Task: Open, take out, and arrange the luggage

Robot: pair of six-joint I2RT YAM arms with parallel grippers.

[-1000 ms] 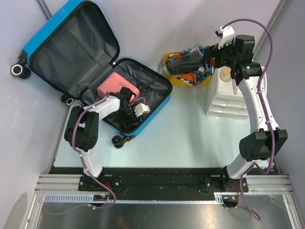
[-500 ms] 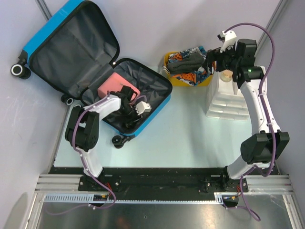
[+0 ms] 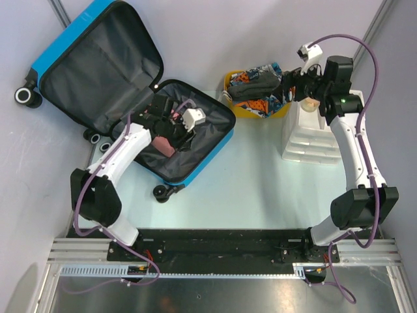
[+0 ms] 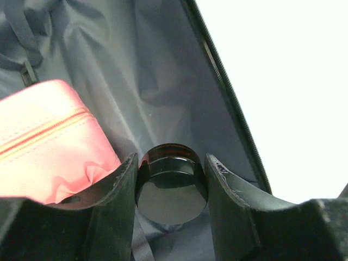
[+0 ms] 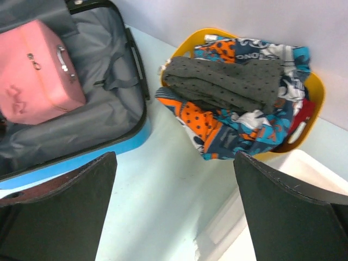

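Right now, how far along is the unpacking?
Done: the luggage lies open. In hand: the left gripper is clamped on a dark round object over the lining. Left: the pink pouch is inside the case, waiting to come out. The right gripper hangs open and empty near the tub of clothes.

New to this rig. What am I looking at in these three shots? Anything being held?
Two robot arms are bolted at the near edge of a table. One picture looks down from above; the other two come from a camera on each wrist, looking past that arm's claw. On it: the open blue luggage with a pink pouch inside, a yellow tub of clothes, and stacked white trays. The left claw is closed on a dark round object over the luggage lining. The right claw is open, near the tub.
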